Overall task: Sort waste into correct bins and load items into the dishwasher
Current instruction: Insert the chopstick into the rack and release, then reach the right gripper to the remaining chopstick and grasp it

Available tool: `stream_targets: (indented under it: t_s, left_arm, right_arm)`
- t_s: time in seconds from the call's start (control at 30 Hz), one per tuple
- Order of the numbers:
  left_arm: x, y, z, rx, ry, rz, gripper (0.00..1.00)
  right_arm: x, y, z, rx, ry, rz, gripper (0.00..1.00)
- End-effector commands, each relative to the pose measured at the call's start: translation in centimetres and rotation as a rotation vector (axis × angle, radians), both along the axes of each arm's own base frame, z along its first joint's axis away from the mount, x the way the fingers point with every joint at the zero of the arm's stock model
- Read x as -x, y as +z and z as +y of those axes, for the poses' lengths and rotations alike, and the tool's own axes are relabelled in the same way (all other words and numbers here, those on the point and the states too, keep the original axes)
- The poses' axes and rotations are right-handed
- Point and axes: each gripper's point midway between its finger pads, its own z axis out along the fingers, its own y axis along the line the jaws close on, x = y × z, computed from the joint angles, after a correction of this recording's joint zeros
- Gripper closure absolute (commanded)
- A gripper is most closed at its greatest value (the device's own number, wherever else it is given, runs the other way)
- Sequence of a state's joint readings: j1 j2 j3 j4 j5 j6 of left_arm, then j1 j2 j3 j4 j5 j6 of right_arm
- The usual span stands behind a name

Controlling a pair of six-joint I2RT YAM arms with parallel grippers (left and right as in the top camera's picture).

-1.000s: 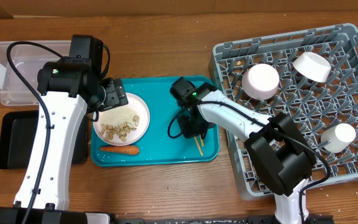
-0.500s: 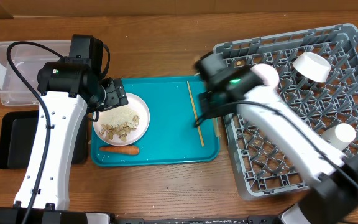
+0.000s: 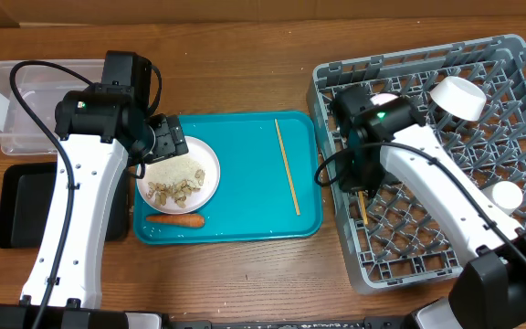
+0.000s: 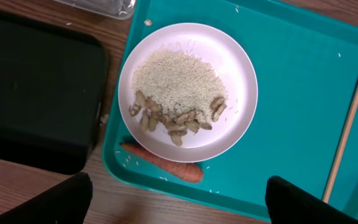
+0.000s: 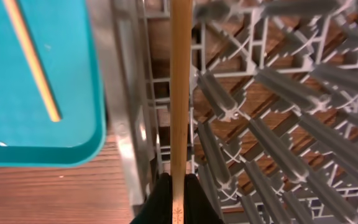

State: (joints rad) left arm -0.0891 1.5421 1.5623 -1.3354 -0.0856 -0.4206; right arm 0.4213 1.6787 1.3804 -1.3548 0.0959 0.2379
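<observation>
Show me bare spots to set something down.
Free: the middle of the teal tray, between the white plate and the loose chopstick, and the black tray left of it. Crowded: the teal tray's left end, with plate and carrot, and the rack around the right claw with its held chopstick.

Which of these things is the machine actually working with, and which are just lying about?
Part of the job: plate, food scraps, carrot, loose chopstick, held chopstick in the right tool, clear tub, black tray, grey rack, plus the bowl and cup in it.

Just lying about: teal serving tray, which only carries things; wooden table.
</observation>
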Motion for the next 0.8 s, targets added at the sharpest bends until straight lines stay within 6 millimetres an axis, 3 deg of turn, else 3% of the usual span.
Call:
stream_targets:
  t_s: [0.0,0.17,0.27,0.37,0.47,0.57,0.67,0.77]
  left_arm:
    - [-0.1,0.5,0.0,0.013,0.014,-0.016,0.09]
    - [-0.1,0.5,0.0,0.013,0.014,-0.016,0.09]
    - [-0.1,0.5,0.0,0.013,0.014,-0.017,0.09]
    - [-0.1,0.5,0.0,0.013,0.014,-0.016,0.09]
    - [-0.1,0.5,0.0,0.013,0.014,-0.016,0.09]
    - [-0.1,0.5,0.0,0.013,0.014,-0.017,0.09]
    - [-0.1,0.5,0.0,0.013,0.015,-0.017,0.09]
    - [-0.1,0.5,0.0,0.013,0.015,-0.017,0.09]
  right_arm:
    - [0.8,-1.7,-0.6,0.03,0.01,0.028,0.96]
    - [1.2,-3.3,-0.7,0.034,0.01,0.035,0.94]
    - [0.6,-3.3,-0.5,0.023,0.01,0.012,0.69]
    - [0.0,-2.8,-0.2,0.012,0.01,-0.012,0.65]
    - [-1.2,-1.1,0.4,-0.006,0.01,-0.053,0.64]
    - [-3.4,1.9,1.7,-0.058,0.011,-0.135,0.62]
    - [-5.5,5.1,5.4,-0.239,0.035,-0.219,0.55]
    - [-6.9,6.5,8.7,-0.391,0.078,-0.276,0.46]
